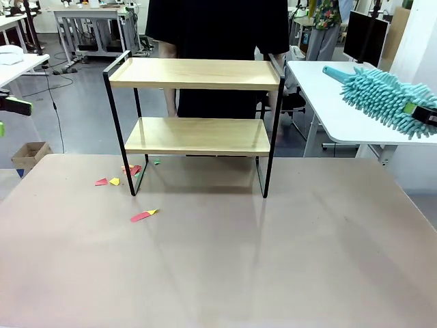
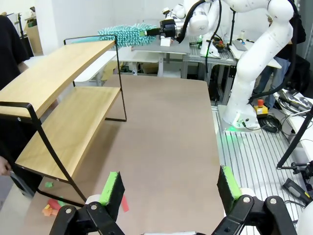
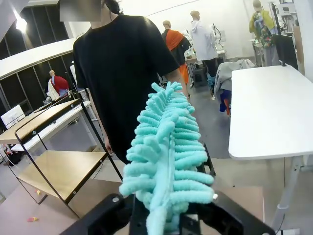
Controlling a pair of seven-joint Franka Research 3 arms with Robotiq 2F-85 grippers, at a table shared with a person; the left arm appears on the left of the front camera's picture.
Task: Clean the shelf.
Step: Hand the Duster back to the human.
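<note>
Bright, even overhead light; the shelf (image 1: 196, 109) throws a soft shadow on the table (image 1: 273, 260) beneath it. Wrist views bend at edges; the duster (image 3: 166, 161) looms slightly blurred.

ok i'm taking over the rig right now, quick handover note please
Left gripper: open, empty, high over the table's left side.
Right gripper: shut on the teal duster, held up at the right, clear of the shelf.
Shelf stands mid-table at the far side, both boards bare. Paper scraps lie on the table by its left legs.
Done: duster in hand. Left: dust both boards.
</note>
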